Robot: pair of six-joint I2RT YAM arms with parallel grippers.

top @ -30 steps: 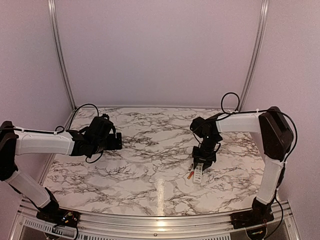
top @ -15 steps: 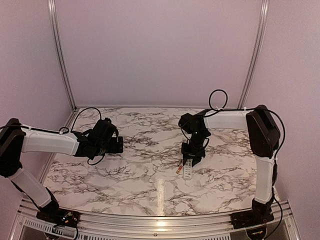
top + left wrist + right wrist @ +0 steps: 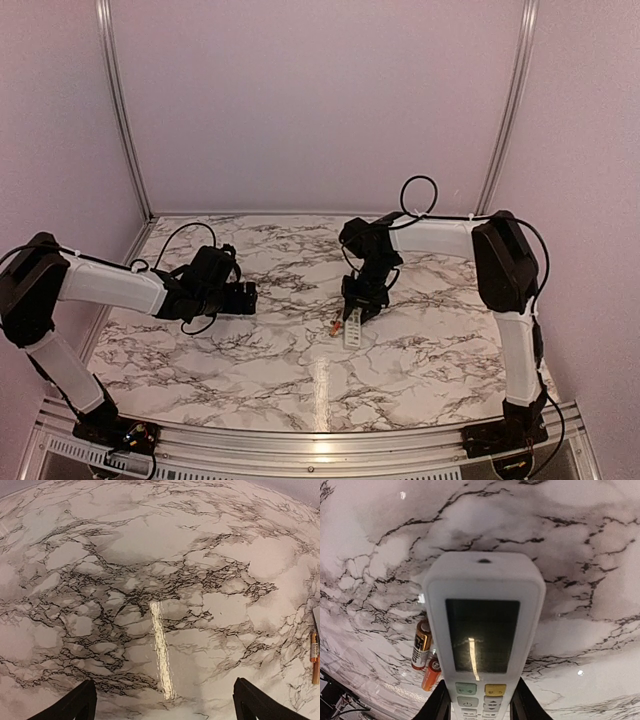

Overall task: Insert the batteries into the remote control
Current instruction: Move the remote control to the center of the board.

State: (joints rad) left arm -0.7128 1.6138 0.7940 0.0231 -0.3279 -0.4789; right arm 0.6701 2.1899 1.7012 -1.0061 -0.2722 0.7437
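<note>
pointing button-end nearward, the remote control (image 3: 351,333) juts from right claw (image 3: 481,704).

left arm (image 3: 100,285): white links, black joints | right arm (image 3: 445,238): same (black cable looped above)

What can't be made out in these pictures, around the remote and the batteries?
- Remote back: turned away from every camera, so the battery slot is hidden.
- Its lower buttons: cut off by the right wrist view's bottom edge.
- Batteries: partly behind the remote there; tiny from above; clipped by the left wrist view's right edge.
</note>
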